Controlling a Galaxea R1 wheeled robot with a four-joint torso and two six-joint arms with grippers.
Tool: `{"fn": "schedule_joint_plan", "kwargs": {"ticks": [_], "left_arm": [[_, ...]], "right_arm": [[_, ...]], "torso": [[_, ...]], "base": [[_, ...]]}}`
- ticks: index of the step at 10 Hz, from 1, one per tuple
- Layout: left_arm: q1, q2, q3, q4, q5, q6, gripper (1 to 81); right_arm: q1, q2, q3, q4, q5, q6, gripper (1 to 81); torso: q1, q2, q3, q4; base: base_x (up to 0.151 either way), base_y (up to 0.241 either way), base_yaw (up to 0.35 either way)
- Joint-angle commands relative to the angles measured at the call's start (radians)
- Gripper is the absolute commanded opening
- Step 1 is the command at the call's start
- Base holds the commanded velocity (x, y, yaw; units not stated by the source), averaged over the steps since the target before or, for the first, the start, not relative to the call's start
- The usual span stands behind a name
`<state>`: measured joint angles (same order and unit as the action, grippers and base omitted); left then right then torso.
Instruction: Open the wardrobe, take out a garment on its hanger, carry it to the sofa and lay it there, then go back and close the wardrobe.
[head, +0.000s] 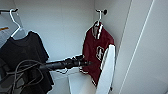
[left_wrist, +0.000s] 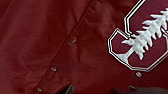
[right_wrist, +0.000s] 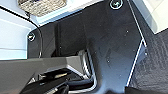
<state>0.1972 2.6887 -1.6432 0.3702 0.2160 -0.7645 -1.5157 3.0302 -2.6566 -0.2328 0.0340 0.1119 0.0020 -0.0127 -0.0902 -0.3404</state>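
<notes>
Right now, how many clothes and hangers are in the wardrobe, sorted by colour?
Red jacket: 1
Black shirt: 1
White hangers: 2, one holding the jacket, one holding the shirt
Total: 4
</notes>
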Motion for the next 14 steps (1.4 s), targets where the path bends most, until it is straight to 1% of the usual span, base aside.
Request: {"fn": "schedule_joint_plan", "kwargs": {"ticks": [1,3,6,7,8,9,13,14], "left_arm": [[-0.253,0.028,-0.07,-0.115,-0.018,-0.006,81.1],[-0.293,0.034,-0.089,-0.169,-0.026,-0.007,81.1],[-0.367,0.036,-0.125,-0.272,-0.035,-0.05,81.1],[-0.376,0.036,-0.133,-0.292,-0.075,-0.081,81.1],[-0.38,0.034,-0.145,-0.306,-0.116,-0.125,81.1],[-0.393,0.039,-0.158,-0.304,-0.13,-0.154,81.1],[-0.517,0.06,-0.194,-0.324,-0.13,-0.182,81.1],[-0.541,0.063,-0.205,-0.329,-0.13,-0.212,81.1]], "right_arm": [[0.03,0.002,0.009,0.0,-0.048,-0.001,81.1],[0.027,0.002,0.011,-0.002,-0.029,-0.003,81.1],[0.024,0.002,0.012,-0.005,-0.028,-0.003,81.1],[0.025,0.002,0.014,-0.003,-0.028,-0.003,81.1],[0.024,0.003,0.014,0.0,-0.028,-0.001,81.1],[0.024,0.002,0.014,0.001,-0.028,0.0,81.1],[0.024,0.003,0.018,0.001,-0.028,-0.001,81.1],[0.024,0.002,0.018,0.0,-0.028,-0.001,81.1]], "torso": [[0.0,0.0,0.0,0.0],[0.0,0.0,0.0,0.0],[0.0,0.001,0.0,0.0],[0.0,0.001,0.0,0.0],[0.0,0.001,0.0,0.0],[0.0,0.001,0.0,0.0],[0.0,0.001,0.0,0.0],[0.0,0.001,0.0,0.0]], "base": [[0.0,0.0,0.0],[0.0,0.0,0.0],[0.0,0.0,0.0],[0.0,0.0,0.0],[0.0,0.0,0.0],[0.0,0.0,0.0],[0.0,0.0,0.0],[0.0,0.0,0.0]]}}
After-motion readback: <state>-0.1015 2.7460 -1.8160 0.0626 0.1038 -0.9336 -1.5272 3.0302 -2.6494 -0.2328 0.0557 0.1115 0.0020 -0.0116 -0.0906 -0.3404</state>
